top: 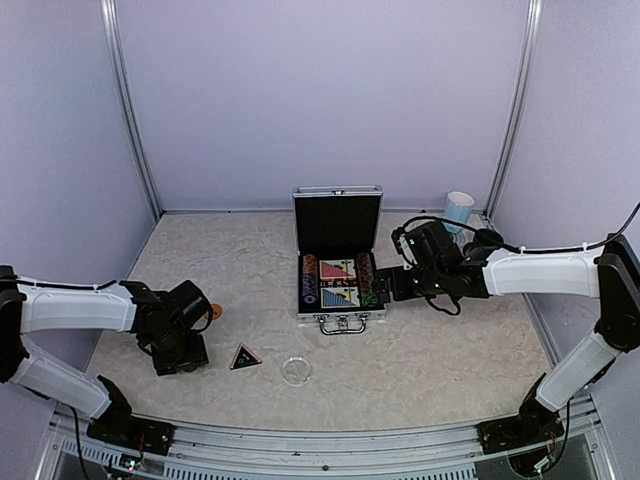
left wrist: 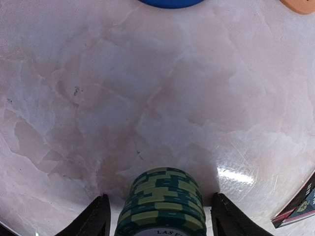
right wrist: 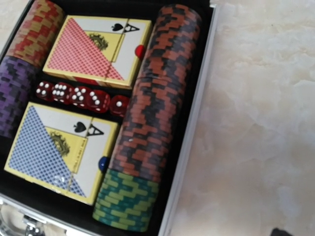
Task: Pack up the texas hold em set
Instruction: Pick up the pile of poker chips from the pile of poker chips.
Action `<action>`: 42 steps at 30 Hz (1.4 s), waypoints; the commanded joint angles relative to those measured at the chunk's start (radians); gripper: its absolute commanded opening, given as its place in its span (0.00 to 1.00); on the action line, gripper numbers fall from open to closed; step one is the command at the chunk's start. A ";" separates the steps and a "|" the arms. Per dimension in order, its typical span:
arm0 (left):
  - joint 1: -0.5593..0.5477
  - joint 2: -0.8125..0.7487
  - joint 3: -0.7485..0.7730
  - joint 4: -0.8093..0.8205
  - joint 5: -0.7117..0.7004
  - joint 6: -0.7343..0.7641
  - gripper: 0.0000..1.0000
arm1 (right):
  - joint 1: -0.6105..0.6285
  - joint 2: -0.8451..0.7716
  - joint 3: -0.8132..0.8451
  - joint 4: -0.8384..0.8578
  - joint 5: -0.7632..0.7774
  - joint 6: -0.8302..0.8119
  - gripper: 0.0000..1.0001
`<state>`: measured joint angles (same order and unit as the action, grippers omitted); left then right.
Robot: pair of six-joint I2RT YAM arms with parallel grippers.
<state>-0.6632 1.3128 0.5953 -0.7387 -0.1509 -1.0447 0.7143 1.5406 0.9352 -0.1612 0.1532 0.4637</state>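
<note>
The left claw (top: 182,358) is spread around a round stack of green poker chips (left wrist: 162,201), near left, ready to pinch it, I think. The small silver metal case (top: 338,190) sits open, far middle, for chips. The right claw (top: 386,285), spread and empty, waits beside it.

A pale marbled table (top: 440,350) is seen here, pretty plain stuff. An open case (top: 338,222) is set flat on it, mid-table toward the back, with the lid stood upright. Off to the left, a short stack of green chips (left wrist: 165,201) is stood straight on the surface. A blue disc (left wrist: 171,2) and an orange disc (left wrist: 300,5) are laid flat beyond it, apart from each other. A black triangle (top: 245,357) and a clear disc (top: 296,371) are laid near the front, close together but not touching. A light-blue mug (top: 459,210) is parked at the back right corner.
</note>
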 commanded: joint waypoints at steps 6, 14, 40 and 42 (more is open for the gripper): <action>0.014 0.044 -0.026 0.073 0.047 0.018 0.55 | -0.009 -0.023 -0.011 0.012 -0.001 -0.008 0.99; 0.016 0.061 -0.040 0.100 0.088 0.025 0.39 | -0.010 -0.020 -0.009 0.011 0.000 -0.011 0.99; -0.001 0.210 0.057 0.224 0.126 0.087 0.00 | -0.009 -0.042 -0.016 0.001 0.010 -0.016 0.99; -0.001 0.238 0.080 0.238 0.126 0.100 0.00 | -0.009 -0.049 -0.016 -0.003 0.013 -0.019 0.99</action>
<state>-0.6552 1.4509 0.6930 -0.6815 -0.1375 -0.9749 0.7143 1.5360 0.9199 -0.1596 0.1539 0.4595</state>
